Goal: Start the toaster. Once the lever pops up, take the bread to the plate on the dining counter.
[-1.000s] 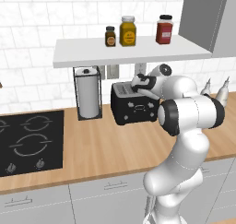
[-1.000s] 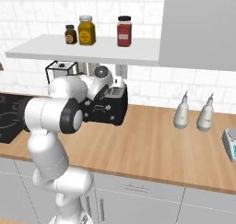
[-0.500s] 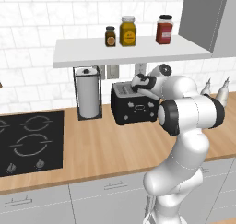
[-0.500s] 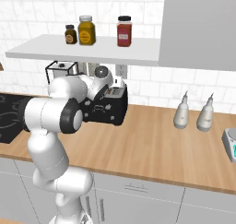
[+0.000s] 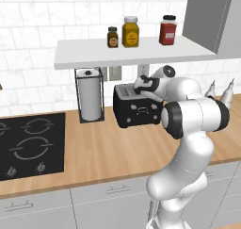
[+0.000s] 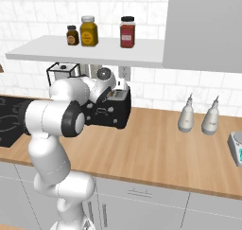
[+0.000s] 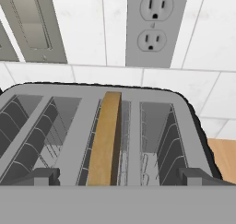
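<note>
Nothing has moved since the earlier frames — your arm and the things on the bench (image 5: 103, 148) sit as they did. Your end effector (image 7: 118, 177) hovers just above the toaster (image 5: 137, 106), released, its fingertips (image 7: 40, 176) spread wide to either side of the bread (image 7: 105, 140). The bread stands upright on edge in one slot. The toaster stands at the back edge of the bench, under the shelf (image 5: 127, 53) — just beside the paper towel holder (image 5: 89, 95).

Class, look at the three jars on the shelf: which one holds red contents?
The red-filled jar with the dark lid, standing nearest the grey cabinet. The middle jar is amber-yellow, and the smallest jar is dark brown.
</note>
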